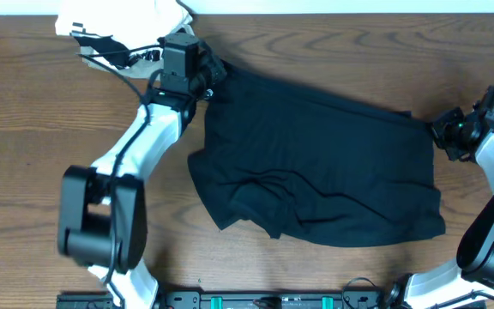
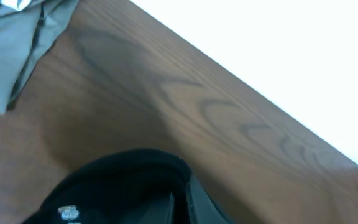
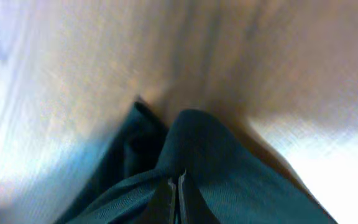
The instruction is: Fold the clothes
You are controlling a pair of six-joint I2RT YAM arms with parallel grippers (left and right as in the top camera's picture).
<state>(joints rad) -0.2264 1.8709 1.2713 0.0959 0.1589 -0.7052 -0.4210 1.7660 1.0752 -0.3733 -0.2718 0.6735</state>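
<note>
The black clothes (image 1: 316, 163) lie spread across the middle of the wooden table, rumpled at the front left. My left gripper (image 1: 206, 83) is at the garment's far left corner and is shut on the black fabric (image 2: 123, 186); a small white tag (image 2: 68, 213) shows there. My right gripper (image 1: 438, 131) is at the far right corner, its fingers pinched on a raised fold of the dark fabric (image 3: 204, 162). The corner hangs bunched below the fingers in the right wrist view.
A white-and-grey bundle (image 1: 123, 26) with striped trim lies at the table's far left corner, just behind the left arm; it also shows in the left wrist view (image 2: 23, 37). The table's far edge (image 1: 358, 12) runs close behind the garment.
</note>
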